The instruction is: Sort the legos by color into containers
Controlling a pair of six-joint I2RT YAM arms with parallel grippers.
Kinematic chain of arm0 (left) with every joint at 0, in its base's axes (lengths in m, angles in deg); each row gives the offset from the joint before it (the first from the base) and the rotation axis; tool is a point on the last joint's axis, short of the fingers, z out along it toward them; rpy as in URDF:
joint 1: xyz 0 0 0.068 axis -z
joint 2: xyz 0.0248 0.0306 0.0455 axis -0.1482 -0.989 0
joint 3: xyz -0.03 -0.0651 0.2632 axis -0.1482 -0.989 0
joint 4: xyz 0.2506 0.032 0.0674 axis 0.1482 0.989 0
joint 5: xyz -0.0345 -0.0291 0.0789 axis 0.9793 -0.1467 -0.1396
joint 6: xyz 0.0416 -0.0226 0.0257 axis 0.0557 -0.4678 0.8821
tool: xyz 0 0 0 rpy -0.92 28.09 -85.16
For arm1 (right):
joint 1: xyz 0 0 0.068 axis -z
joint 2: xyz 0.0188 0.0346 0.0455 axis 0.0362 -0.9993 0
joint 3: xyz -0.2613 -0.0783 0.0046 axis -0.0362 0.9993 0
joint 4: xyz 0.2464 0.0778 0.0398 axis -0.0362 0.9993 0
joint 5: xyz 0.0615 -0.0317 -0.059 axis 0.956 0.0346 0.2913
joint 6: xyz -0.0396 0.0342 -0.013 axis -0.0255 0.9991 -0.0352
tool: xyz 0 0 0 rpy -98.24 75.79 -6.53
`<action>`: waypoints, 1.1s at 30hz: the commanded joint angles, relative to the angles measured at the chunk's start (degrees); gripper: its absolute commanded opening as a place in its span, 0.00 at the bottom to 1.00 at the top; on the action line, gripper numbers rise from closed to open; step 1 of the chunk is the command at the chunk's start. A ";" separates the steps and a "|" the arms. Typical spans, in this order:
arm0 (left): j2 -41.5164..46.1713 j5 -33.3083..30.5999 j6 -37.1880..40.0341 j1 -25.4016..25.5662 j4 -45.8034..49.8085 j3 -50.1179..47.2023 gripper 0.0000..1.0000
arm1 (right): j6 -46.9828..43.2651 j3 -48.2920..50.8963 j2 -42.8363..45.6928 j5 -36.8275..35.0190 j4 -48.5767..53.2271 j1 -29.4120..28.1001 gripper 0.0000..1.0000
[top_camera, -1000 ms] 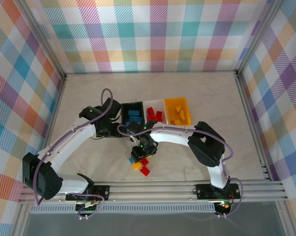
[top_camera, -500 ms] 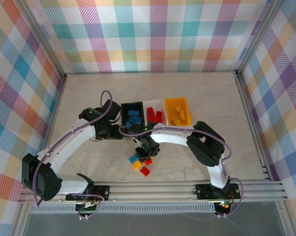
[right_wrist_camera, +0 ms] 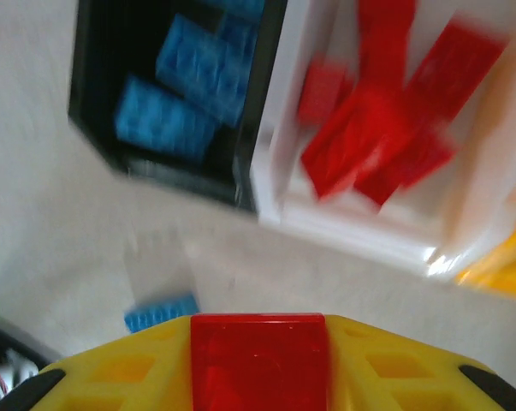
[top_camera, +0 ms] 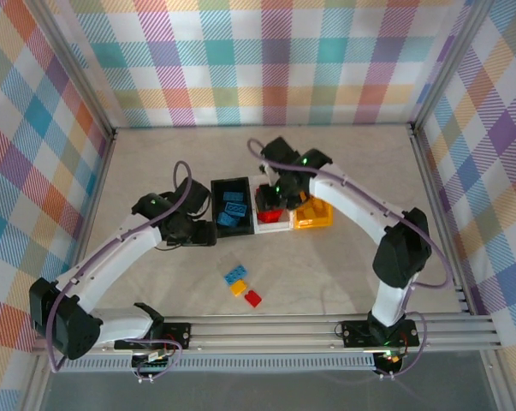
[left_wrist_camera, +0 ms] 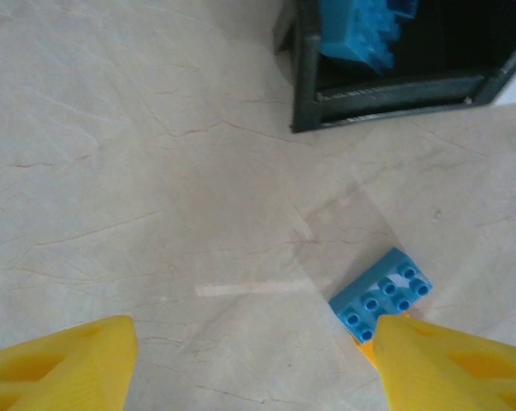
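Right arm: stretched out, right claw clamped on red lego, over white bin beside black bin.
Left arm: bent, left claw spread wide, left of black bin.
Loose legos: three, in front of black bin.
Obscured: orange bin, partly under right arm.

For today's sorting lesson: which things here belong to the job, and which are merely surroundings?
Job: black rectangular plastic bin; white rectangular plastic bin; yellow-orange rectangular plastic bin; loose blue studded plastic brick; loose yellow studded plastic brick; loose red studded plastic brick; red plastic brick in the right tool.
Surroundings: checked pastel walls; metal frame rail.
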 commanded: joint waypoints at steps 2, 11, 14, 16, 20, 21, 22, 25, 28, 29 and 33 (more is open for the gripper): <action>0.92 -0.09 -3.85 8.57 -1.20 -1.97 0.74 | -5.01 -8.18 -10.95 1.11 4.01 4.09 0.40; 3.21 -1.15 -9.85 15.89 -3.91 -7.15 0.76 | -6.54 -23.21 -23.87 2.14 7.00 6.52 0.45; 2.54 -0.50 -9.50 15.62 -3.74 -7.15 0.76 | -6.56 -23.86 -24.03 1.55 6.83 6.86 0.55; 1.89 -0.61 -8.89 15.23 -3.45 -6.90 0.76 | -6.41 -23.77 -22.75 0.97 6.95 7.06 0.59; 2.39 0.34 -7.90 11.68 -3.74 -6.48 0.77 | -6.32 -19.35 -15.12 0.36 5.25 6.79 0.60; 2.87 1.06 -7.68 10.36 -4.00 -6.53 0.77 | -6.21 -16.73 -12.14 0.29 4.36 6.56 0.61; 3.35 1.64 -7.53 8.70 -4.22 -6.62 0.77 | -6.02 -14.58 -9.88 0.34 3.83 6.53 0.61; 4.46 4.83 -6.64 3.42 -5.33 -7.13 0.78 | -5.35 -3.47 -0.13 2.01 0.95 5.27 0.62; 4.33 6.96 -5.78 -0.34 -5.86 -6.89 0.78 | -4.93 7.43 7.27 1.65 -0.13 1.00 0.64; 4.03 7.61 -5.49 -1.42 -5.96 -6.65 0.78 | -4.62 11.08 9.35 1.67 -0.20 -1.00 0.65; 2.26 9.92 -5.30 -5.93 -5.99 -5.59 0.78 | -1.21 24.91 16.05 -0.59 -3.08 -9.29 0.68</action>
